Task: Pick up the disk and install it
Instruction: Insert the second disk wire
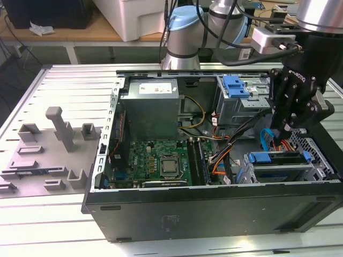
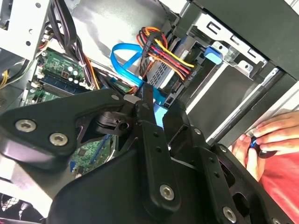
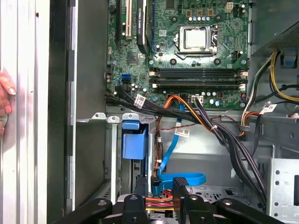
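One pincer [image 1: 282, 130] empty, narrow | cables [image 1: 273, 143] crowd disk [image 1: 278, 158] | hand [image 2: 268, 135] nearby

Exterior view above open computer case [image 1: 214, 203], both wrist views close inside, sharing motherboard [image 3: 187, 56]

**Even indoor light, soft close-ups**

Bright, diffuse light falls from above on the table [image 1: 64, 85], with no hard shadows. The case [image 1: 214, 203] interior is dimmer. Mild glare whitens the metal floor [image 2: 107, 28] in the second wrist view. The gripper [image 2: 156, 109] looms near and slightly soft.
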